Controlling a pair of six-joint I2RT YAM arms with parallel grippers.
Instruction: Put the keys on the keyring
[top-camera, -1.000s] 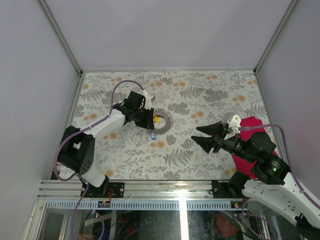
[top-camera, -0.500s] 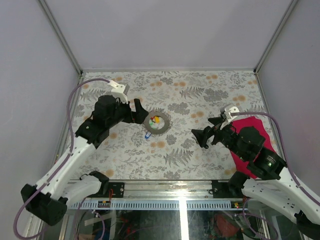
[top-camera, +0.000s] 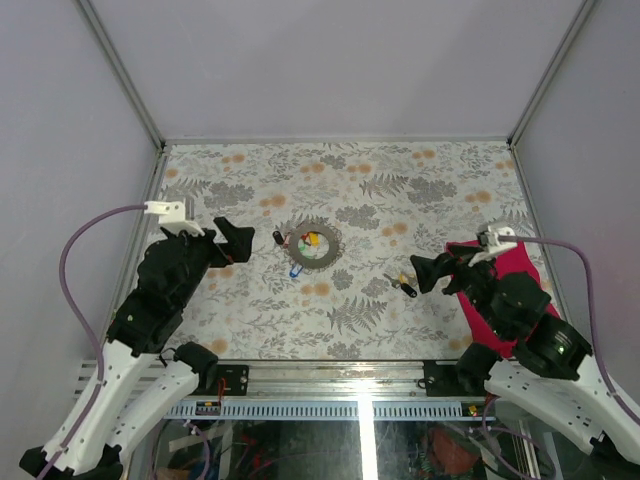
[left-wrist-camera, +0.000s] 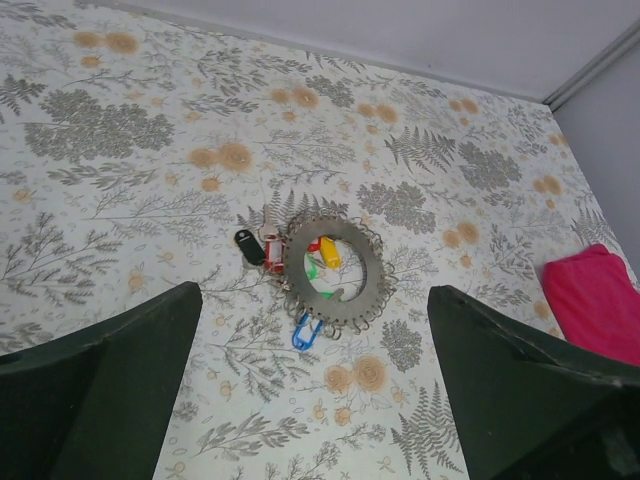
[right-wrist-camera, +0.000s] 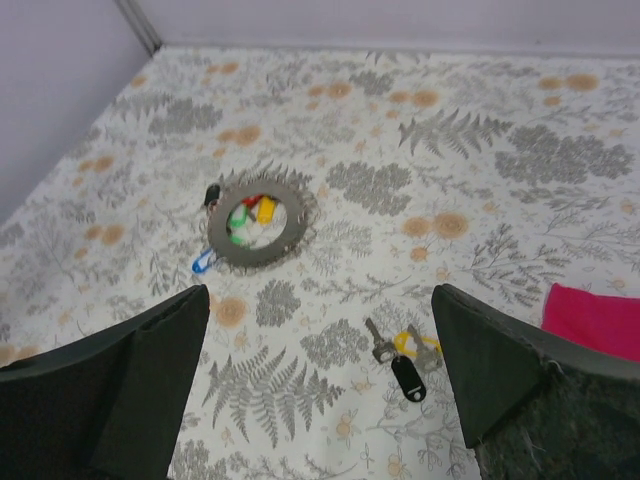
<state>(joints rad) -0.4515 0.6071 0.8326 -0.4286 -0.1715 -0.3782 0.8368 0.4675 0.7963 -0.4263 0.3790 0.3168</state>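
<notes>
- L gripper (top-camera: 228, 247) spread wide, empty
- R gripper (top-camera: 437, 265) spread wide, empty
- chain (left-wrist-camera: 355, 300) coiled in a circle; keys (left-wrist-camera: 320, 255) inside + at its edge
- loose black key (right-wrist-camera: 405, 375) nr R gripper

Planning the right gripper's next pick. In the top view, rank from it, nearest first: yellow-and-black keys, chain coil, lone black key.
From the right gripper:
1. Yellow-and-black keys, just beside its tips.
2. Chain coil, mid-table.
3. Lone black key, at the coil's far, left edge.

Floral table (top-camera: 400, 170): coiled keyring chain (left-wrist-camera: 371, 268) amid keys (left-wrist-camera: 328, 250), two loose keys (right-wrist-camera: 405, 375), crimson cloth (left-wrist-camera: 590, 305).
</notes>
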